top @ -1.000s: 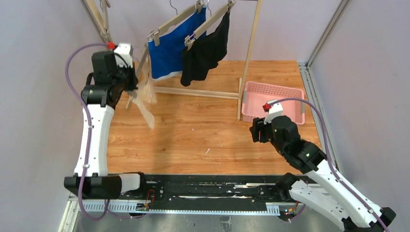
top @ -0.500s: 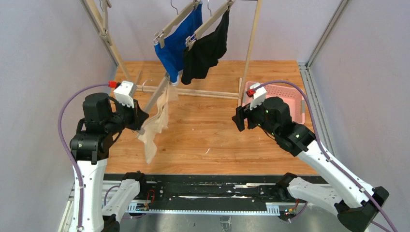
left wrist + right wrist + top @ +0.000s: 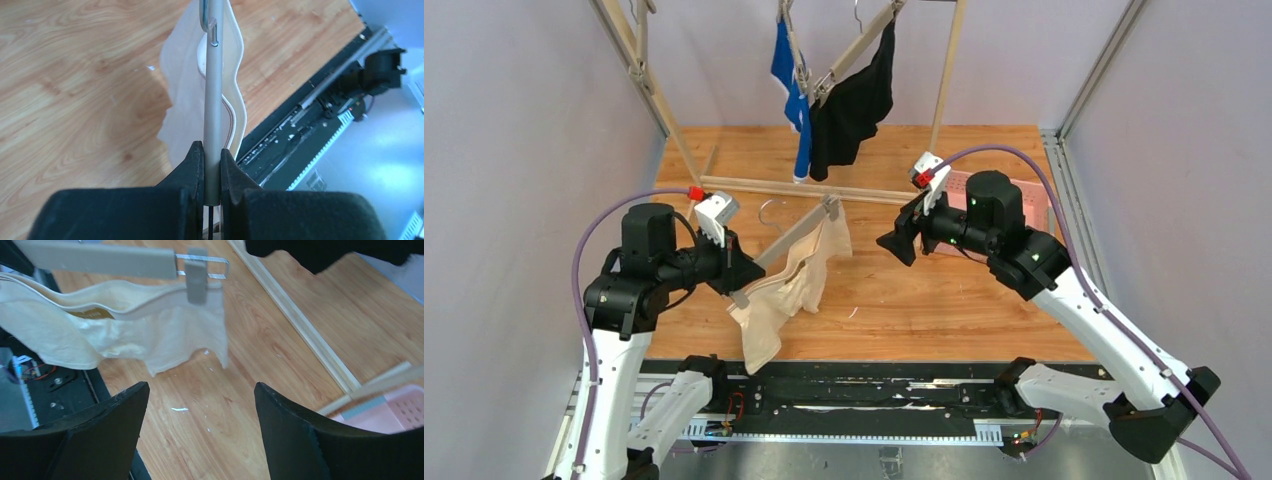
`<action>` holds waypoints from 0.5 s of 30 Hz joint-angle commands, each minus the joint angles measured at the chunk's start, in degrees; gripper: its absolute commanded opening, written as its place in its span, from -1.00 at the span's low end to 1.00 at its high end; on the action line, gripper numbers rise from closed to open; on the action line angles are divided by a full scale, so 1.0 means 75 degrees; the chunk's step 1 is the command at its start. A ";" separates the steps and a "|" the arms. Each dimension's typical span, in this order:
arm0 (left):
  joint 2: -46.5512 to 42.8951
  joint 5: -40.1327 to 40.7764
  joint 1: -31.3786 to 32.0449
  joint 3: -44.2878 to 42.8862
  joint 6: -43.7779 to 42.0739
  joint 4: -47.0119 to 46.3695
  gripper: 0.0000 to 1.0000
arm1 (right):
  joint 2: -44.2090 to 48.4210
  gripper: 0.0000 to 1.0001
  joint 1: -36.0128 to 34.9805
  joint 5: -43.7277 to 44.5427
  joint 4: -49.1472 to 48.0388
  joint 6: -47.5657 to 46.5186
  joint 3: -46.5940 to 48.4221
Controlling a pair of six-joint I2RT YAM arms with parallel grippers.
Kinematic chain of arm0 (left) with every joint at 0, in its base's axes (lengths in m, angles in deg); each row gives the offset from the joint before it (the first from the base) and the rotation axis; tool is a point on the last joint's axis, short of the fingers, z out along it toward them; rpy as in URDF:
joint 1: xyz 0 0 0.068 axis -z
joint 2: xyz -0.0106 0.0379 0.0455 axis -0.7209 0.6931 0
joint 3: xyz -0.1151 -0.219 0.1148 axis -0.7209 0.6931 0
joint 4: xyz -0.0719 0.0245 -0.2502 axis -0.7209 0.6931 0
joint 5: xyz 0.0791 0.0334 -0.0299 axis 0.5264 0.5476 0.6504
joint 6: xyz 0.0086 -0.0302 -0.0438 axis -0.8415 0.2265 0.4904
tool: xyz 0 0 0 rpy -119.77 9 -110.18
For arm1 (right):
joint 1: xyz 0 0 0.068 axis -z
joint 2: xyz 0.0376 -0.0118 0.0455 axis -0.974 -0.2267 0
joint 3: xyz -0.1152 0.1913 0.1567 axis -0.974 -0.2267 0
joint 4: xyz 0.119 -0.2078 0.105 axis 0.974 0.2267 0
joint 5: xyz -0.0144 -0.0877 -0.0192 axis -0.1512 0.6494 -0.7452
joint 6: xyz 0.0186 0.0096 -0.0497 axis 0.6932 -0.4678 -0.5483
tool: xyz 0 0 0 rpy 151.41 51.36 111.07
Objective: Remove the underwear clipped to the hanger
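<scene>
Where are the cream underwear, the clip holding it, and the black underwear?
cream underwear (image 3: 799, 280), top view, middle of the cloth.
clip (image 3: 197, 277), right wrist view, its grey body.
black underwear (image 3: 854, 110), top view, middle of the cloth.

Hanger (image 3: 789, 245) with briefs (image 3: 794, 288) front centre, rack (image 3: 942, 100) behind, basket (image 3: 397, 411) at right

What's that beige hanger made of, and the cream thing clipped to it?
Hanger: a flat, stiff, matte beige bar, likely painted wood or plastic; I can't tell which. Its clip wire shines like metal. Cream briefs: soft thin cloth, judging by the folds and limp droop.
</scene>
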 commanded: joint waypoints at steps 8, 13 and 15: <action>0.0100 -0.2010 0.0356 -0.0555 -0.0766 -0.0143 -1.00 | -0.0710 0.60 0.0288 -0.2775 -0.0347 -0.1043 0.1428; 0.0225 -0.2419 0.0598 -0.0635 -0.1126 -0.0148 -0.99 | -0.1045 0.64 0.0716 -0.3502 -0.0268 -0.1106 0.1992; 0.0276 -0.2461 0.0666 -0.0614 -0.1214 -0.0153 -1.00 | -0.1231 0.65 0.0977 -0.4103 -0.0379 -0.0935 0.2125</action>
